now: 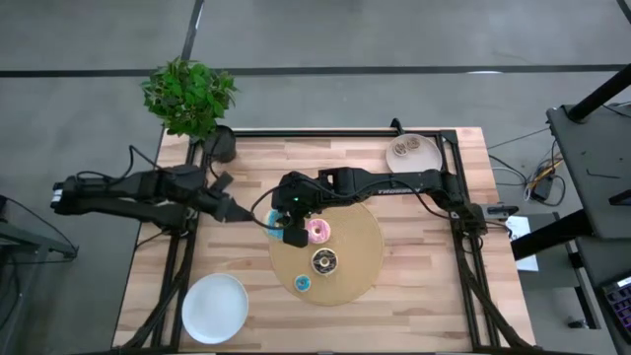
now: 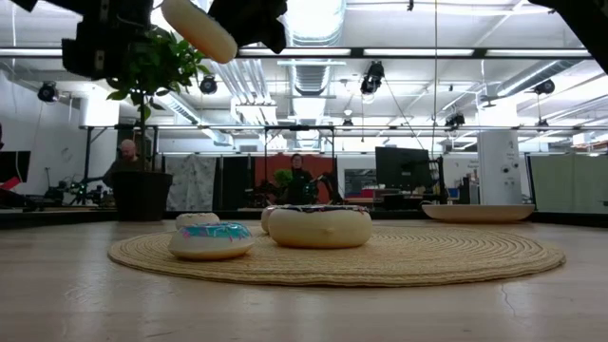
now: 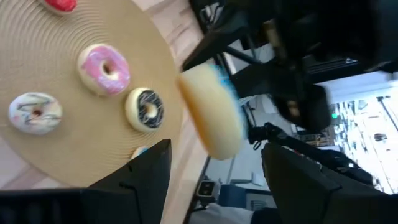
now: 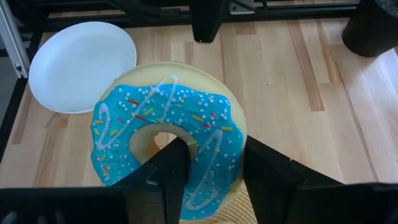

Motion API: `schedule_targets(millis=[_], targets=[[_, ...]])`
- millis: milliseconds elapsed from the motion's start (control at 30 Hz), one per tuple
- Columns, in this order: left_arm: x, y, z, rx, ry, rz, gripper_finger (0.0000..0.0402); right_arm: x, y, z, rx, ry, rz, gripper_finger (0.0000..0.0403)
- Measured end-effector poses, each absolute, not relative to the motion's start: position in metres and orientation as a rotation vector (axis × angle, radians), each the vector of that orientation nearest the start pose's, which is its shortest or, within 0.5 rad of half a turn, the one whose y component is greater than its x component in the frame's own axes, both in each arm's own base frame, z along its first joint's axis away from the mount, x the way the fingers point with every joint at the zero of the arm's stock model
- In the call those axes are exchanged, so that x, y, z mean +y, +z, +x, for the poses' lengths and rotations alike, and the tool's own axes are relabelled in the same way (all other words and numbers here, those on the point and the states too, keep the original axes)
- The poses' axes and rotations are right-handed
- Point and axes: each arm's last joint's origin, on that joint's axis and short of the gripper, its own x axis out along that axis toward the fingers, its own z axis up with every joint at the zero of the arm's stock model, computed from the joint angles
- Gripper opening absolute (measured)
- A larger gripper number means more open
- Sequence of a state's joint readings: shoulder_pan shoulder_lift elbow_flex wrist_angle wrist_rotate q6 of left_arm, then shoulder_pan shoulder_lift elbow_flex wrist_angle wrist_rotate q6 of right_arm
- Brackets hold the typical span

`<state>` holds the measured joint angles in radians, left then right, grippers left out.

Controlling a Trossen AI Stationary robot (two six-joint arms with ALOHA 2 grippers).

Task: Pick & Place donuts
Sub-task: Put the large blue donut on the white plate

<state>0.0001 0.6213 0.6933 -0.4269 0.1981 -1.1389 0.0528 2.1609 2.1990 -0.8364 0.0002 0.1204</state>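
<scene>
My right gripper [image 1: 288, 225] holds a large donut with light blue icing [image 4: 165, 146] in the air above the left rim of the round woven mat [image 1: 363, 258]. On the mat lie a pink donut [image 1: 317, 232], a chocolate one [image 1: 324, 261] and a tiny blue one [image 1: 303, 284]. The left wrist view also shows a white sprinkled donut [image 3: 35, 113] and a red one [image 3: 59, 5]. My left gripper [image 1: 242, 214] hovers open just left of the held donut [image 3: 211, 112], with nothing between its fingers [image 3: 146, 177]. My right gripper pinches the ring of the blue donut: one finger [image 4: 174, 163] sits in the hole and the other [image 4: 264, 169] is outside the cream rim [image 4: 236, 134]. The fingers slant down from the table's right side. The donut is lifted clear of the mat and tilted, its icing toward the wrist.
A white plate [image 1: 215, 308] lies at the near left corner; another plate [image 1: 414, 153] with something on it stands at the far right. A plant [image 1: 187, 94] in a dark pot [image 1: 222, 146] is at the far left. People stand in the room behind [image 2: 298, 180].
</scene>
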Motion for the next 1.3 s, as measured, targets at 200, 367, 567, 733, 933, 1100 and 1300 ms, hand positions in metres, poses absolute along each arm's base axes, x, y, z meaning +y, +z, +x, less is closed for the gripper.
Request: schedule_targets(millis=[200, 367, 567, 733, 933, 1100, 1300], targets=[[-0.005, 0.313, 0.142, 0.435, 0.045, -1.168, 0.0221, 0.025, 0.323, 0.476, 0.8, 0.001, 0.093, 0.0135], [-0.005, 0.313, 0.148, 0.495, 0.084, -1.164, 0.0221, 0.025, 0.323, 0.476, 0.8, 0.001, 0.093, 0.0135], [-0.005, 0.31, 0.157, 0.523, 0.105, -1.174, 0.0221, 0.025, 0.323, 0.476, 0.8, 0.0, 0.094, 0.0135], [-0.005, 0.311, 0.161, 0.532, 0.122, -1.214, 0.0221, 0.025, 0.323, 0.476, 0.799, 0.0, 0.094, 0.0135], [-0.005, 0.321, 0.163, 0.521, 0.114, -1.213, 0.0221, 0.025, 0.323, 0.476, 0.799, 0.001, 0.093, 0.0135], [-0.006, 0.325, 0.165, 0.558, 0.14, -1.211, 0.022, 0.025, 0.323, 0.476, 0.799, 0.0, 0.093, 0.0135], [-0.005, 0.331, 0.168, 0.601, 0.168, -1.178, 0.022, 0.025, 0.323, 0.476, 0.798, 0.0, 0.093, 0.0135]])
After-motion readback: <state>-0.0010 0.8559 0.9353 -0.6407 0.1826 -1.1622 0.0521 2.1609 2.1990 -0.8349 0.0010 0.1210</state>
